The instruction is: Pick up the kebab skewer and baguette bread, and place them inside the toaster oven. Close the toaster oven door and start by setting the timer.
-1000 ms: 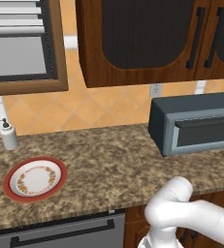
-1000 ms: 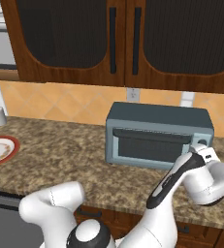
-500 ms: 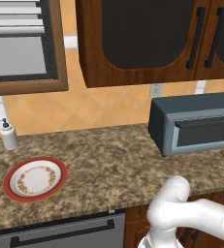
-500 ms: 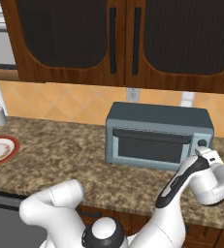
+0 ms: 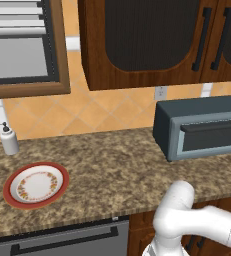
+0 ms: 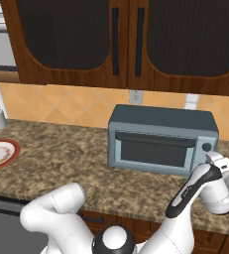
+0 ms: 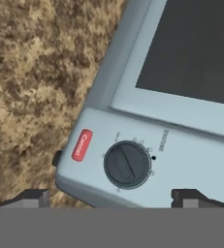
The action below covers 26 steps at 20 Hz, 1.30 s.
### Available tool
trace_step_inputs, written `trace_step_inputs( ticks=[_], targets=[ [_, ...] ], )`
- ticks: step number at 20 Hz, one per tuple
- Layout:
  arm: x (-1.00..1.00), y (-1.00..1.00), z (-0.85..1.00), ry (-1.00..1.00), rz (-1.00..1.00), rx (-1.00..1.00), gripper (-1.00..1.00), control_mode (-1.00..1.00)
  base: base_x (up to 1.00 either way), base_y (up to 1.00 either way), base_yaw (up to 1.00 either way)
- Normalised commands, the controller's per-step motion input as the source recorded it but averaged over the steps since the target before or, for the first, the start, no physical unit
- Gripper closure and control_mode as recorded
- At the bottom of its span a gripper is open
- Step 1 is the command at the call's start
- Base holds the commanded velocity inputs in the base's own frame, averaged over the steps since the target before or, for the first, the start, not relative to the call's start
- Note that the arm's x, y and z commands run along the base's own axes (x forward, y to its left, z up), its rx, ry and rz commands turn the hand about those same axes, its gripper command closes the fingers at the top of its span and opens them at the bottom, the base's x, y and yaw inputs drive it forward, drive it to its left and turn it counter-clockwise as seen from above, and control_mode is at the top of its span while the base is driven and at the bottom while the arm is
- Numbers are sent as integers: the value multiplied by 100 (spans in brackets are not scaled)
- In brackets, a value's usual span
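Note:
The toaster oven (image 6: pixel 163 139) stands on the granite counter against the wall, and it also appears at the right as the toaster oven (image 5: pixel 202 131). The toaster oven door (image 6: pixel 153 153) is shut, its dark bar handle (image 6: pixel 155 139) along the top. My gripper (image 7: pixel 112 197) is open, hovering close in front of the dark timer knob (image 7: pixel 127 163) on the lower right of the oven's front. A red button (image 7: pixel 82 144) sits beside the knob. In the right base view my hand (image 6: pixel 214 161) is just below the knob (image 6: pixel 206 147). The kebab skewer and baguette bread are out of view.
A red-rimmed plate (image 5: pixel 36 184) lies on the counter at the left, with a white soap bottle (image 5: pixel 8 139) behind it. Dark wooden wall cabinets (image 6: pixel 121 39) hang above the oven. The counter's front edge (image 5: pixel 87 220) runs below.
The arm's elbow has shifted a little. The hand has stayed at the oven's right front corner with the gripper open.

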Motion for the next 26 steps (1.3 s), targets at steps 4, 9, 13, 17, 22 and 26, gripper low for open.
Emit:
trace_step_inputs(
  ticks=[4,9,13,17,22,26],
  targets=[
    [0,11,0,-6,-12,0,-100,-100,0,0,0],
    [0,30,0,0,-12,0,-100,-100,0,0,0],
    [0,36,0,0,-11,0,-100,-100,0,0,0],
    [14,-1,0,0,-1,0,-100,-100,0,0,0],
    [18,0,0,-1,0,0,-100,-100,0,0,0],
    [17,-20,0,-1,0,0,-100,-100,0,0,0]
  ],
)
